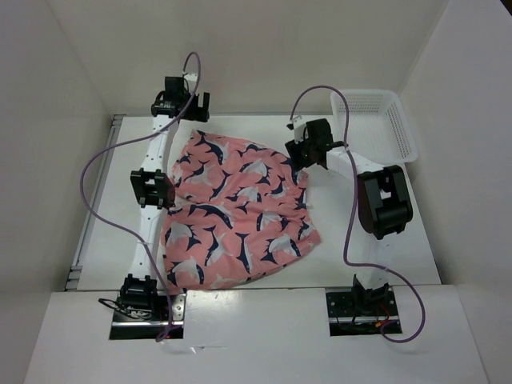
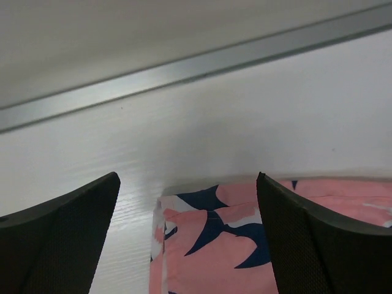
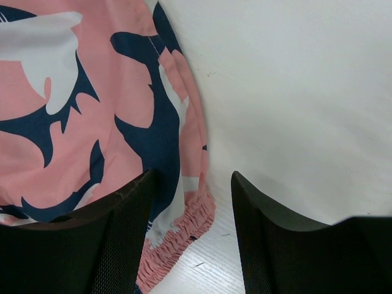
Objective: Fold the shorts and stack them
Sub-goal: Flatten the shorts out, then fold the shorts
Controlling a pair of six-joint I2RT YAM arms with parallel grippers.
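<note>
While both arms reach to the far side, shorts position: we see the shorts [image 1: 240, 212] spread flat and unfolded on the table [image 1: 384, 256], between the two arms.
Long axis: we judge it runs far to near, a bit tilted, with the far edge slanting from the far-left corner to the far-right one.
Left gripper: the left gripper [image 1: 181, 100] [image 2: 188, 177] is spread wide with nothing in it. The far-left corner of the cloth shows in the gap, back from the tips.
Right gripper: the right gripper [image 1: 308, 144] [image 3: 193, 173] is partly spread and pinches nothing we can see. One finger is over the cloth and the other over bare table, so it straddles the side edge.
Elastic: a gathered elastic edge [image 3: 180, 242] shows by the finger over the cloth; we can't tell how far it runs.
Nearer arm: each gripper has its own far corner. The right sits on its edge; the left is just past its corner.
Next move, our guess: pinch both far corners and fold toward the near edge, which needs the left to come back over the cloth.
Basket: the basket [image 1: 374, 96] is at far right, apart from the shorts.
</note>
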